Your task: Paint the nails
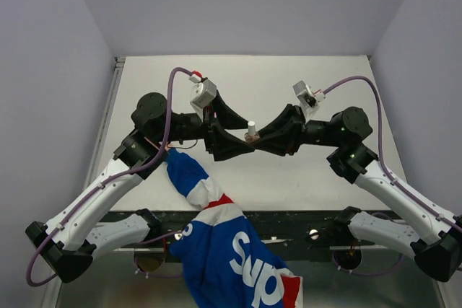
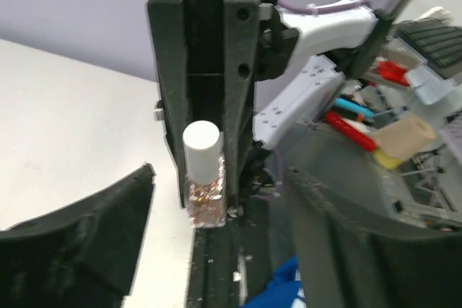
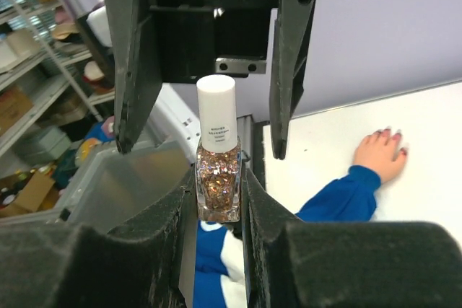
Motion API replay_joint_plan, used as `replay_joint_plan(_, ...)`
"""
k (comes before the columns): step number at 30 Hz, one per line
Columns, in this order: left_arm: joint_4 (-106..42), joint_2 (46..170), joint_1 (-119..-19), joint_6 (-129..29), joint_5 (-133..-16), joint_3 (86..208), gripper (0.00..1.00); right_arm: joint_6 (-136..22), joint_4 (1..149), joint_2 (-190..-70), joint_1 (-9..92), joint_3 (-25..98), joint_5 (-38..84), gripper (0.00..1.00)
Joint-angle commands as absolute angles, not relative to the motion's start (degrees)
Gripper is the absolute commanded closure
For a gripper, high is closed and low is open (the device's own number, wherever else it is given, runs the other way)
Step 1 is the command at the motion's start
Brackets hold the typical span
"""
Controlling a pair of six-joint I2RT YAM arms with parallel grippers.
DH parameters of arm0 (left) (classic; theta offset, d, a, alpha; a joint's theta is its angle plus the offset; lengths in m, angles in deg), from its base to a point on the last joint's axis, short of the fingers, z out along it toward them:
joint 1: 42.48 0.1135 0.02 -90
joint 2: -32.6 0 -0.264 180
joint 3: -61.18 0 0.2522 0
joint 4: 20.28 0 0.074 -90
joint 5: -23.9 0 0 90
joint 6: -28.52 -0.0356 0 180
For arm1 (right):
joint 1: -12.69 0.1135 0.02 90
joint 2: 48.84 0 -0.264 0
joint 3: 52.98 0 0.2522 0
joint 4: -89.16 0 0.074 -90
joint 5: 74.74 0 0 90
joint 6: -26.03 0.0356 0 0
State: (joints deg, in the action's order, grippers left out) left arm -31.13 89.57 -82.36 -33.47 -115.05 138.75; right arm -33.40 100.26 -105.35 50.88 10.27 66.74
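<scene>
A small polish bottle [image 3: 218, 182] with glittery pinkish contents and a white cap [image 3: 216, 106] stands upright. My right gripper [image 3: 216, 178] is shut on its glass body. My left gripper [image 3: 202, 149] is open, its fingers on either side of the cap and not touching it. In the left wrist view the bottle [image 2: 204, 192] sits between the right gripper's fingers [image 2: 170, 106], with my left gripper [image 2: 220, 178] wide open. From above, both grippers [image 1: 232, 142] [image 1: 261, 138] meet at the bottle [image 1: 252, 130]. A bare hand [image 3: 380, 156] with pinkish-red nails [image 3: 386, 132] lies flat on the table; its sleeve [image 1: 216, 229] is blue, white and red.
The white table [image 1: 303, 185] has pale purplish-grey walls at the back and sides. A black rail [image 1: 289, 225] runs along the near edge. From above, the hand is hidden under my left arm [image 1: 137, 153]. Shelves with clutter [image 2: 404, 106] stand beyond the table.
</scene>
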Motion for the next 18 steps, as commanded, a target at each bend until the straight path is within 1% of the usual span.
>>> replay_joint_plan(1, -37.73, 86.75, -82.56, -36.25, -104.80, 139.63, 0.10, -39.96, 95.11, -103.86, 50.39, 13.42, 58.86, 0.99)
replay_joint_plan(3, -38.52, 85.87, -82.65, -36.70, -99.44, 139.45, 0.05, -42.34, 91.94, -104.12, 50.39, 14.30, 56.84, 0.99)
replay_joint_plan(8, -37.82, 85.68, -83.43, -33.80, -89.86, 139.27, 0.06, -45.59, 87.89, -105.09, 50.39, 14.48, 51.91, 0.99)
replay_joint_plan(12, -40.71, 88.05, -87.38, -34.85, -80.19, 141.81, 0.14, -46.56, 86.48, -104.91, 50.65, 14.39, 47.26, 0.99)
replay_joint_plan(15, -43.53, 90.51, -90.02, -35.47, -73.16, 144.19, 0.17, -47.18, 85.51, -104.47, 50.92, 14.48, 44.35, 0.99)
replay_joint_plan(18, -44.06, 92.80, -91.08, -34.85, -70.07, 145.60, 0.21, -47.88, 84.20, -104.82, 51.18, 14.74, 43.30, 0.99)
